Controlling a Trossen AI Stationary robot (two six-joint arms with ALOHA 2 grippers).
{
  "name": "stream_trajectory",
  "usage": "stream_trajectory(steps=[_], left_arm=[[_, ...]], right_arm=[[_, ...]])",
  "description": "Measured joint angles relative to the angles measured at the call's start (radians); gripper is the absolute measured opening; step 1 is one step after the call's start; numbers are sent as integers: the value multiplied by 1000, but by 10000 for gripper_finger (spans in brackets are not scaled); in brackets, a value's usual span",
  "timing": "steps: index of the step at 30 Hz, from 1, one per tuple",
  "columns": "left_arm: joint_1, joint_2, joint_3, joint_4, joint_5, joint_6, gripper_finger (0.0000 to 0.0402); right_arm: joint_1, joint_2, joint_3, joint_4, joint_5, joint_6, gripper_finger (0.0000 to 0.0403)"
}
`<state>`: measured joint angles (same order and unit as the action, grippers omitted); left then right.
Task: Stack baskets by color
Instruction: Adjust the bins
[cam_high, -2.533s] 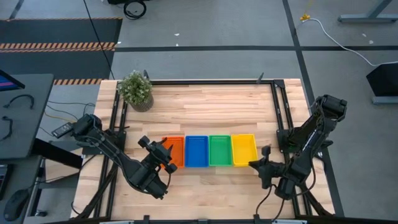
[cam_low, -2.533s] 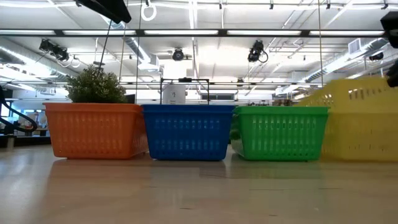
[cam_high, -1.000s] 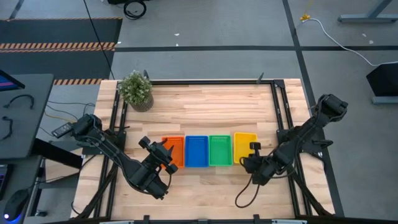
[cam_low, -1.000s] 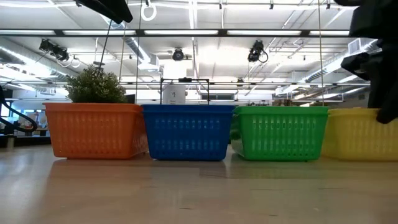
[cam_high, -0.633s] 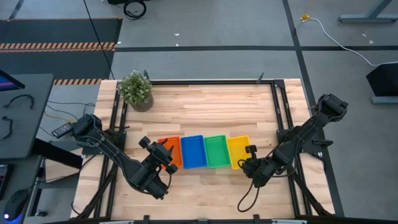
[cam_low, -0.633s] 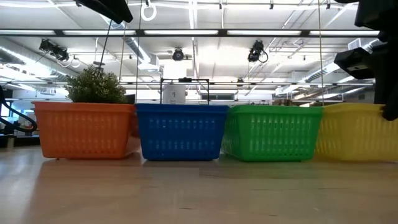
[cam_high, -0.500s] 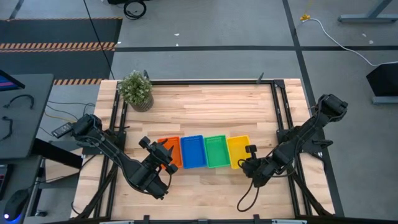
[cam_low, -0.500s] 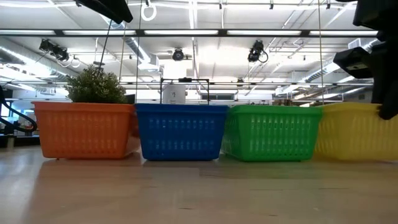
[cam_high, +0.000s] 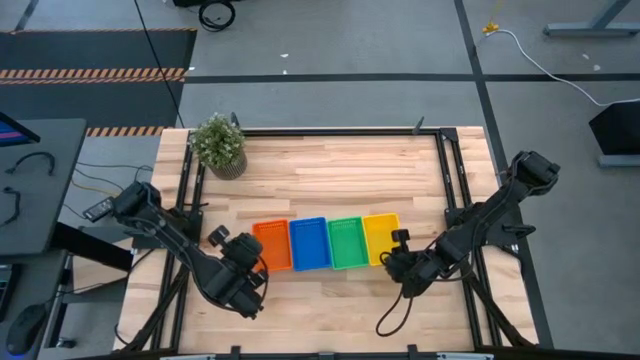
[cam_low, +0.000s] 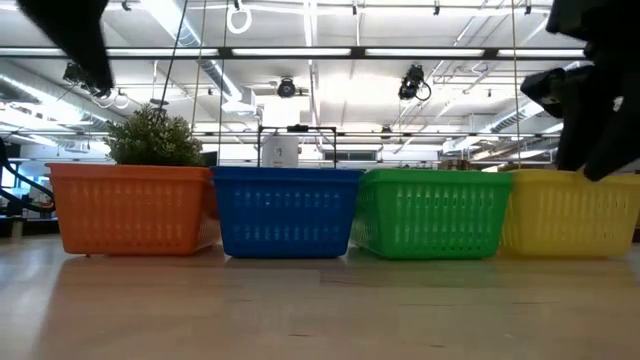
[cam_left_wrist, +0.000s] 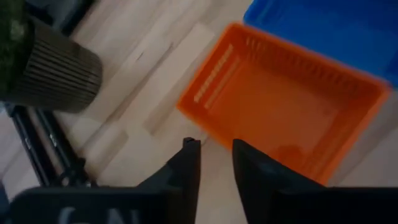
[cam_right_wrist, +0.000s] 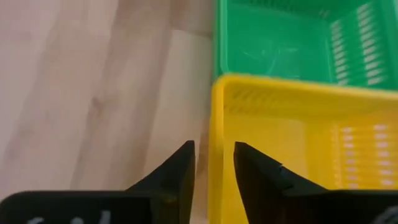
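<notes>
Four baskets stand side by side in a row on the table: orange (cam_high: 271, 246), blue (cam_high: 309, 243), green (cam_high: 346, 241) and yellow (cam_high: 381, 238). My left gripper (cam_high: 252, 256) hangs open just left of the orange basket (cam_left_wrist: 280, 112); wood shows in its gap. My right gripper (cam_high: 397, 255) is open at the yellow basket's near right corner. In the right wrist view its fingers (cam_right_wrist: 214, 165) stand either side of the yellow basket's (cam_right_wrist: 292, 143) near wall. In the low view the right gripper (cam_low: 590, 100) hangs over the yellow basket (cam_low: 570, 212). My right gripper has one finger inside the yellow basket and one outside, astride the near wall's rim (cam_right_wrist: 215, 124), coming slanting down from the table's right. A gap shows on both sides of the rim. Whether either finger touches the wall I cannot tell. The basket stands flat on the table.
A potted plant (cam_high: 218, 143) stands at the far left corner. Black frame rails (cam_high: 330, 130) run along the far edge and both sides. Bare wood lies beyond and in front of the row. A cable loops (cam_high: 392, 318) under the right arm.
The whole row of baskets has slid a little toward the table's left edge, skewing midway and still standing skewed, with my right gripper at the yellow basket. My left gripper has swung toward the left edge, off the orange basket, which now shows almost whole.
</notes>
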<state>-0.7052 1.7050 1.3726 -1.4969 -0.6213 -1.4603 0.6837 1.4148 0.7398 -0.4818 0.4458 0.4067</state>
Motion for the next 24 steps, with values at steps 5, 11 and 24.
stream_trajectory(steps=[5, 11, 24], left_arm=[[-2, -17, -140, 10, 100, -121, 37], [16, -134, -367, 208, 124, -201, 8], [172, -240, -779, 843, 69, 70, 3]], right_arm=[[34, -61, 36, -87, 0, 29, 121], [58, -208, 0, -445, 84, 382, 86], [-21, -335, -261, -318, -8, 824, 12]])
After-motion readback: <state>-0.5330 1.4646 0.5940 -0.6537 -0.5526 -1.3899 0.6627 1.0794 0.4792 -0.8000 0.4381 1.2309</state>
